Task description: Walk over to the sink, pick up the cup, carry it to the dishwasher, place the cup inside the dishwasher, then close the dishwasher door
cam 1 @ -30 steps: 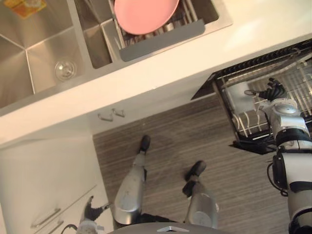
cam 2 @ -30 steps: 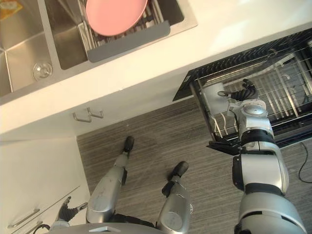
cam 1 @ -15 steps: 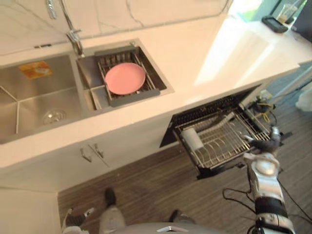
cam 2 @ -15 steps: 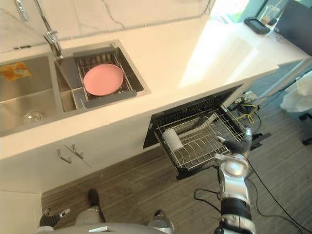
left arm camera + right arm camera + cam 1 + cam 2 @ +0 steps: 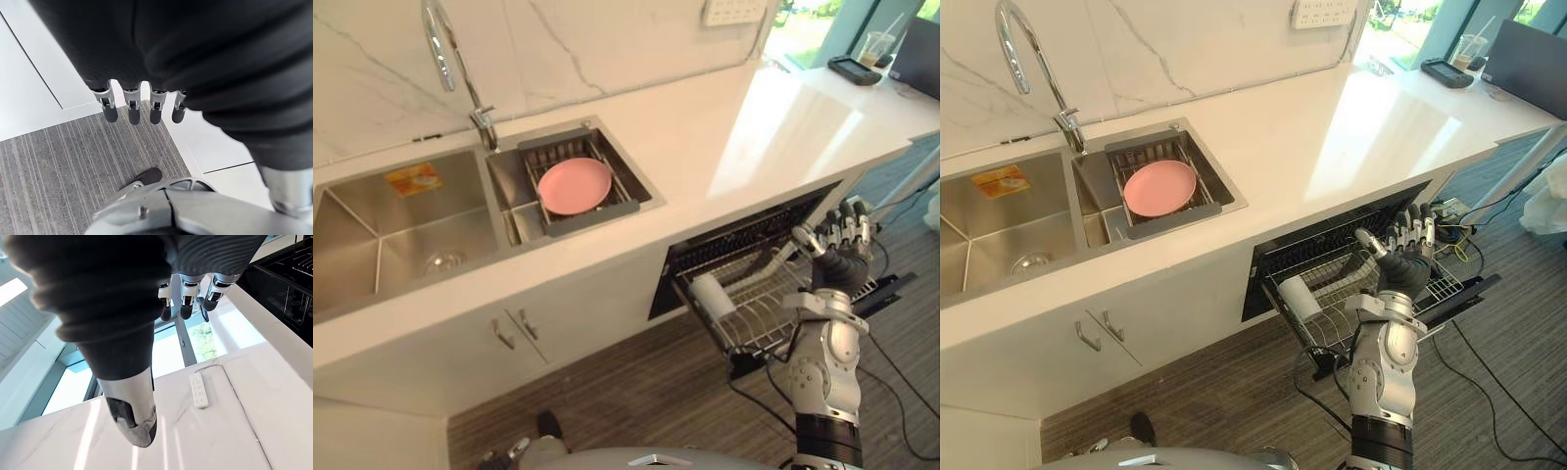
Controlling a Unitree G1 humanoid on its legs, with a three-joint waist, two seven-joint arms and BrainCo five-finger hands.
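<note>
We see thin bright metal wire in the rack (image 5: 756,302) beneath our right hand (image 5: 843,245), with a smooth white cup (image 5: 711,293) lying in it. Well off to that hand's left is a brushed steel sink (image 5: 362,220), with a glossy white counter (image 5: 734,127) between them. Below the hand, the floor (image 5: 646,392) is matt and wood-grained.

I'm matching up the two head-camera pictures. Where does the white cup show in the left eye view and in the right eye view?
Left eye view: the white cup lies right of centre, at the left end of the pulled-out dishwasher rack.
Right eye view: the cup sits just right of centre, at the same end of the rack.
Shared landmark: the pink plate in the sink, up and to the left of the cup.
</note>
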